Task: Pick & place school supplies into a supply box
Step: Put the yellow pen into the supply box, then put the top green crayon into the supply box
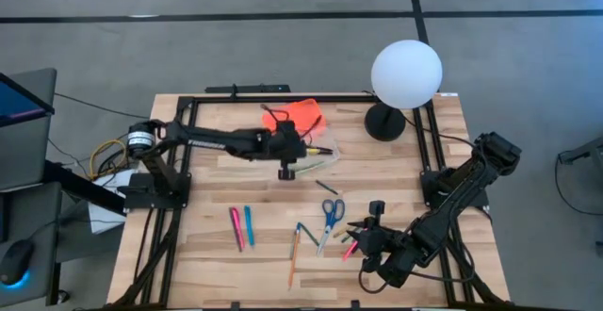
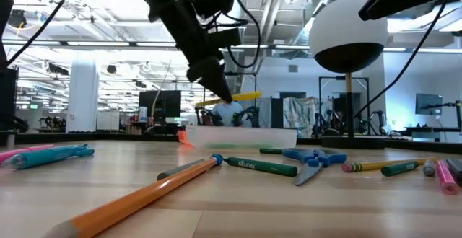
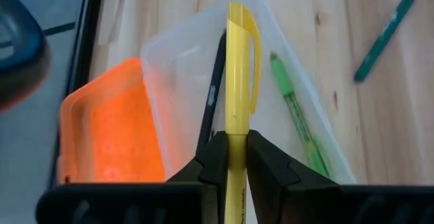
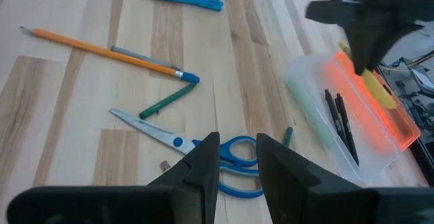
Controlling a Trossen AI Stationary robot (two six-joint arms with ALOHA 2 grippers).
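Note:
The supply box is a clear tray with its orange lid open beside it, at the table's far middle. Two black pens and a green pen lie in the tray. My left gripper hangs over the tray, shut on a yellow pen. Blue-handled scissors, an orange pencil and pink and blue pens lie on the near half of the table. My right gripper stands open just short of the scissors, holding nothing. My left gripper pinches the yellow pen's barrel between its two fingers, behind the clipped cap. The fingers slant down from the table's left side. The capped end sticks out ahead of the fingers over the tray. The pen is lifted clear of the box.
A white globe lamp on a black foot stands at the far right. A green pen lies between the box and the scissors. A black frame runs along the table's sides. Bare wood lies at the near left.

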